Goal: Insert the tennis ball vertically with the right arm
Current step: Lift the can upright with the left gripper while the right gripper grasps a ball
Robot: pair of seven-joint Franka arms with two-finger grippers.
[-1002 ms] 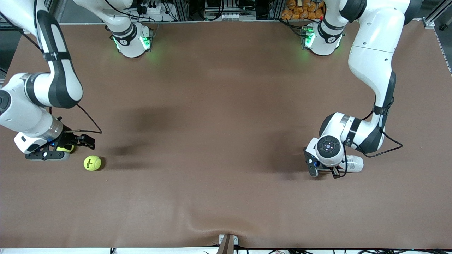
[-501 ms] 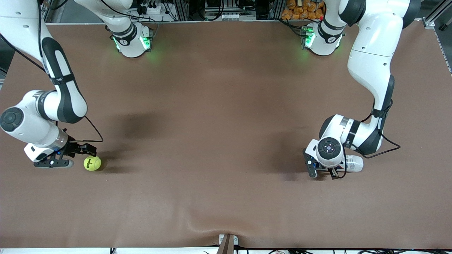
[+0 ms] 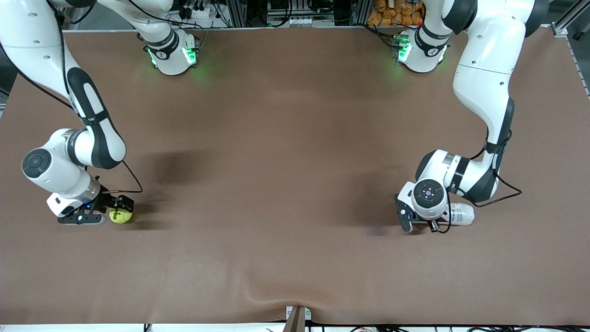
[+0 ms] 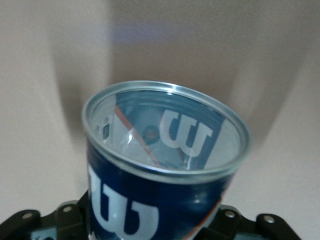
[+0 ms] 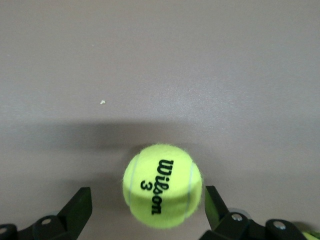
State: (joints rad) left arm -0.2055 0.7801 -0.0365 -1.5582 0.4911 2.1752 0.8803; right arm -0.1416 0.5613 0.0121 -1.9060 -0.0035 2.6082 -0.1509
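The Wilson tennis ball (image 5: 162, 186) sits on the brown tabletop (image 3: 286, 152) at the right arm's end, between the spread fingers of the right hand (image 3: 107, 213). It is likely light, springy and felt-grippy; squeeze across its middle. The left hand (image 3: 420, 223) is clenched on a clear Wilson ball can (image 4: 165, 175). Only the left wrist view shows its open mouth.

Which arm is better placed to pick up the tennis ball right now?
The right. Its right gripper is open with the tennis ball between its fingers on the table. The left gripper is at the other end, shut on the ball can.
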